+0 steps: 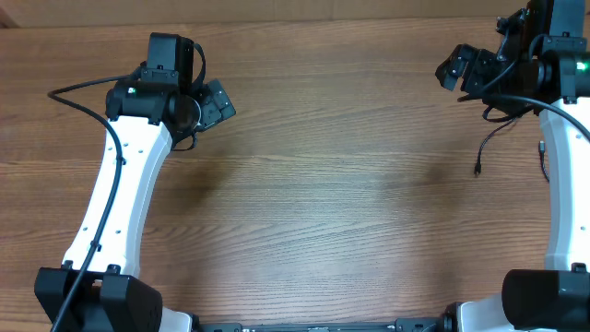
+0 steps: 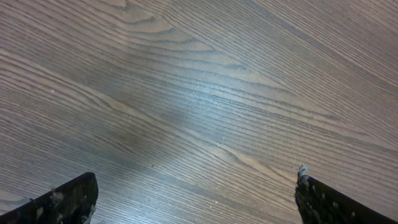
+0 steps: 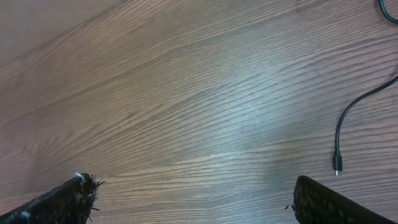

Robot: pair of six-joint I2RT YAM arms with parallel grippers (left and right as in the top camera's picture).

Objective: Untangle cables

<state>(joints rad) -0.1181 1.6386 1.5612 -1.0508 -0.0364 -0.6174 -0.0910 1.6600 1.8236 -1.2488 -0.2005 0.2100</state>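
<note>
Both grippers are released and hold nothing. The left gripper hangs with fingers spread wide over bare brown wood-grain table, with no cord near it. The right gripper is equally open. A thin black cable with a small plug end lies flat on the table beside it, beyond its right-hand finger and outside the gap. A second thin black strand crosses further off on that same side. From overhead, the plugged cable runs back under the right arm, so I cannot tell whether the strands are knotted there. The step looks like a pause, with both arms staying still. The next move would call for swinging the right gripper sideways over the plug end, lowering, and closing on the cord.
</note>
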